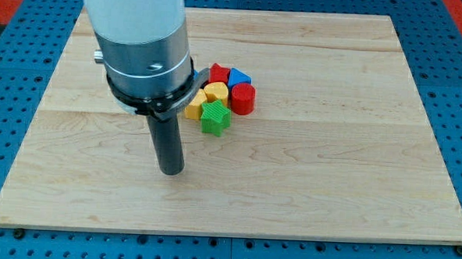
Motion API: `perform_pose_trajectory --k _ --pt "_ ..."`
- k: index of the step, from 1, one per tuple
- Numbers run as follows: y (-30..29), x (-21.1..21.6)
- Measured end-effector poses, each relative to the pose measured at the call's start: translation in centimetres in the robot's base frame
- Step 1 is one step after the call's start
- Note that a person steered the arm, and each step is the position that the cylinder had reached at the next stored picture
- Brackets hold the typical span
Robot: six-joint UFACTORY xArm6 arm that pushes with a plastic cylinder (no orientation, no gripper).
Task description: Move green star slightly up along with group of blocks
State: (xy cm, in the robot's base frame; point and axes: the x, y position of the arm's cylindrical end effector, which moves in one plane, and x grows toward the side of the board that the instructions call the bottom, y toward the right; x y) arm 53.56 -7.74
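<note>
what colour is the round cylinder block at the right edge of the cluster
Red: the red cylinder block, clearest in the camera view.

Arm upright at view's left, my tip (pixel 171 171) lowered to board level

1 green star (pixel 214 117), 2 red blocks (pixel 242 99), 2 yellow (pixel 215 91), 1 blue (pixel 239 77).

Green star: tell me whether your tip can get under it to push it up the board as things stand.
Probably yes. My tip sits below and left of the green star, apart from it, with bare wooden board between. The other blocks lie above the star, not in my path.
</note>
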Motion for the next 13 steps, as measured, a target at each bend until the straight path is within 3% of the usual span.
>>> perform_pose_trajectory --k 7,9,13 --pt "0.5 0.1" --pt "4.6 -0.7" --pt "5.1 -0.8"
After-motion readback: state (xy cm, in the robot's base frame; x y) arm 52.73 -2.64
